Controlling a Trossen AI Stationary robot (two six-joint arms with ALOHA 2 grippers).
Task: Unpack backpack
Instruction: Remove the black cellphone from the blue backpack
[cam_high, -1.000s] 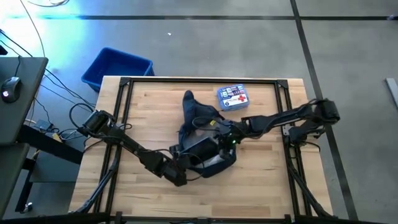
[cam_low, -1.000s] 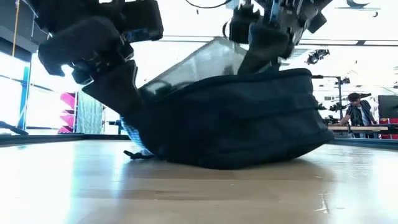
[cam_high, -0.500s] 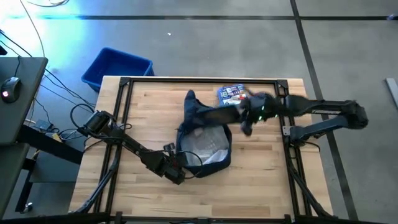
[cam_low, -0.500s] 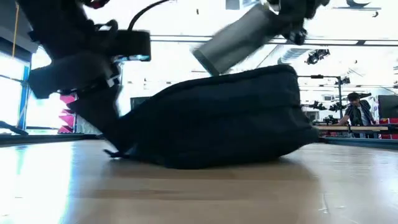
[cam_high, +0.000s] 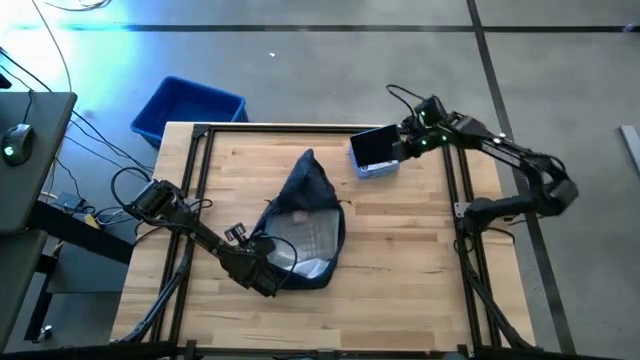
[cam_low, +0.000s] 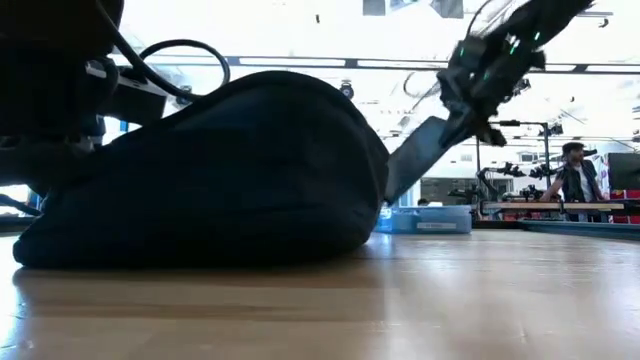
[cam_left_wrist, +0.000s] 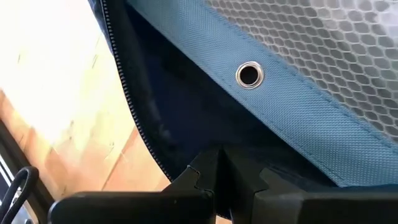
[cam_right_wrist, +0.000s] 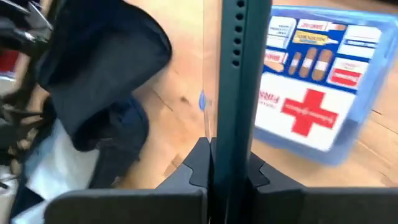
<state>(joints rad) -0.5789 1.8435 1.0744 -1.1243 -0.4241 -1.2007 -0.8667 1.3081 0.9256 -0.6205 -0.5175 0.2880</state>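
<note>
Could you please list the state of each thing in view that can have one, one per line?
Backpack: unzipped, lying on the table, mesh lining showing.
Left gripper: jaws shut on the backpack's edge.
Right gripper: jaws shut on a flat dark case, held edge-on above the first-aid kit.
First-aid kit: closed, flat on the table.
Bin: upright on the floor beside the table.

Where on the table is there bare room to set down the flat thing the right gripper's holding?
Free: bare wood of the table right of the backpack, and the far-left corner. Crowded: the far-right corner, where the right gripper holds the flat case over the first aid kit.
</note>
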